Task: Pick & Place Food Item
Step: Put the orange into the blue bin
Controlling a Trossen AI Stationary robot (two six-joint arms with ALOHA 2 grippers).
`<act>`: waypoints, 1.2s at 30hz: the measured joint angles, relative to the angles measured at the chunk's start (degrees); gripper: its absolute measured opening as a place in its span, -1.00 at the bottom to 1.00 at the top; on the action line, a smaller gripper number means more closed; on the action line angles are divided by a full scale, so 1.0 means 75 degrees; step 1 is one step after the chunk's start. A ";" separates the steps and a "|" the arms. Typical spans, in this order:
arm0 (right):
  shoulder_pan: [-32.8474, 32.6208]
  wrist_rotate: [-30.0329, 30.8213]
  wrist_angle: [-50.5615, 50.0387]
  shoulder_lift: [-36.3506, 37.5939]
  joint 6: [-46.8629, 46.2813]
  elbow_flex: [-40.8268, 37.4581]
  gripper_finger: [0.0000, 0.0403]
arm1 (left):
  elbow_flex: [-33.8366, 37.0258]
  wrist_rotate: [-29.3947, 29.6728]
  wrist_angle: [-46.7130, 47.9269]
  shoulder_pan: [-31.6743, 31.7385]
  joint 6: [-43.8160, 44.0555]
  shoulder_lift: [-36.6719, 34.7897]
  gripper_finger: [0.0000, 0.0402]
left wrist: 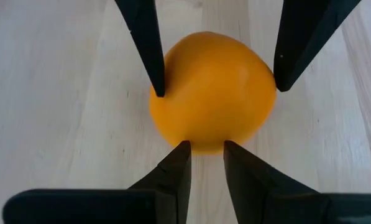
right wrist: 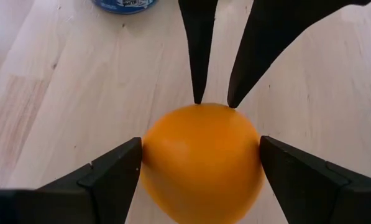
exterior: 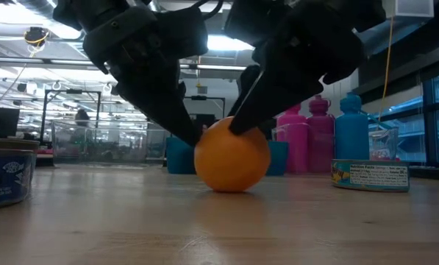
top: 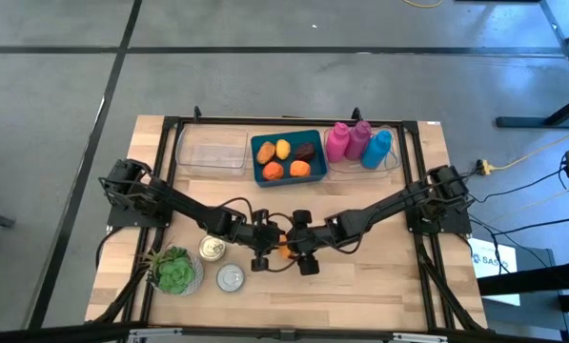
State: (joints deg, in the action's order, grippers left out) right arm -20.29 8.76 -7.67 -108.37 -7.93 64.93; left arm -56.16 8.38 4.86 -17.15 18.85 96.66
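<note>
An orange [exterior: 232, 156] sits on the wooden table [top: 379, 276] near its middle, resting on its underside. My left gripper [left wrist: 204, 155] comes in from the table's left, its fingers only a narrow gap apart, with the tips at the orange's left side. My right gripper [right wrist: 201, 168] comes in from the table's right, open wide. One of its fingers [right wrist: 120, 171] stands on each side of the orange. In the high view both grippers [top: 270, 250] [top: 301, 250] meet over the orange [top: 285, 251] and hide most of it. My left gripper has both fingertips [right wrist: 197, 93] against the upper left side of the orange [right wrist: 213, 111], with a little of its edge between them. The fingers slant down from the table's left. The orange stays on the table. My right gripper's fingers flank the orange; whether they touch it, I cannot tell.
At the far edge stand a blue tray [top: 261, 171] with several food items, a clear box [top: 213, 152], and pink and blue bottles [top: 358, 143]. Two cans [top: 213, 248] [top: 230, 278] and a potted plant [top: 174, 270] are at the near left.
</note>
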 joint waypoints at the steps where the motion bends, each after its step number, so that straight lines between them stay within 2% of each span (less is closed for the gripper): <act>1: 0.0000 0.0002 -0.0012 -0.0024 -0.0063 0.0000 0.58 | 0.0000 -0.0008 -0.0016 0.0000 0.0003 0.0019 -0.56; 18: 0.0052 -0.0120 0.0014 -0.0161 -0.0299 0.0006 0.58 | 0.0000 -0.0113 -0.0082 -0.0137 0.0142 0.0236 -0.56; 27: 0.0090 -0.0151 -0.0125 -0.0156 -0.0570 0.0012 0.45 | 0.0000 -0.0405 -0.0074 -0.0158 0.0214 0.0211 -0.56; 31: 0.0095 -0.0163 -0.0160 -0.0156 -0.0814 0.0015 0.41 | 0.0000 -0.0290 0.0345 -0.0160 0.0254 -0.0085 -0.56; 36: 0.0093 -0.0111 -0.0179 -0.0153 -0.1095 0.0015 0.36 | 0.0000 0.0265 0.1395 -0.0160 0.0259 -0.0993 -0.56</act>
State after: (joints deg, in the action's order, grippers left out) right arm -19.59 7.93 -9.02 -109.52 -16.14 65.04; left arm -56.16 10.37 15.32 -18.35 20.79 89.21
